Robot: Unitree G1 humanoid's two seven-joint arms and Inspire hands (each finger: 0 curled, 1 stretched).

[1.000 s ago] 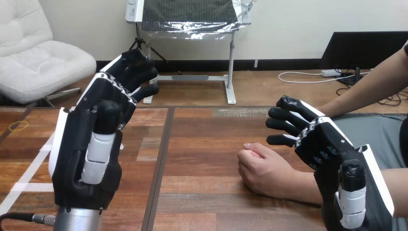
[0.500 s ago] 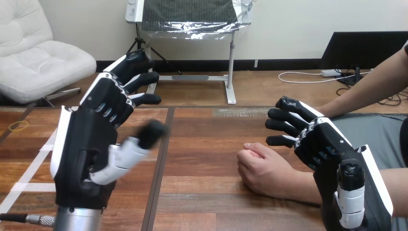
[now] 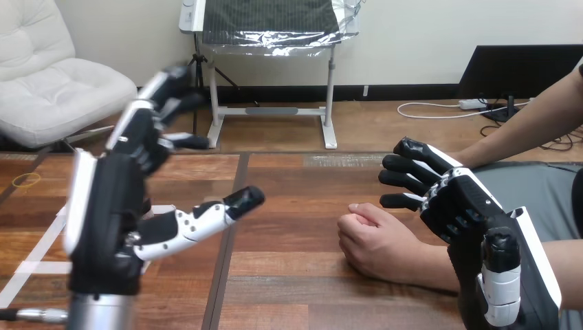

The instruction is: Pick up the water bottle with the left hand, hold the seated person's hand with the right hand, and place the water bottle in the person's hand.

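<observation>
Spanning the lower frame, the brown wooden plank desk point(image 3: 295, 199) carries the rest. At lower left the robot's black-and-white left hand point(image 3: 103, 220) stands raised, its fingers released and spread, the thumb pointing right. At lower right the right hand point(image 3: 467, 213) hangs with its fingers released, just beside the person's wrist. The person's hand point(image 3: 375, 244), a fist, rests on the desk at lower centre. A small yellow loop point(image 3: 26, 180) lies at the left edge.

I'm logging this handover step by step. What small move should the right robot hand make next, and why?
Probably keep the right robot hand still near the person's hand, with its fingers open. Those fingers are relaxed, beside that fist on the table and not round it, while the left robot hand is open and holds nothing.
</observation>
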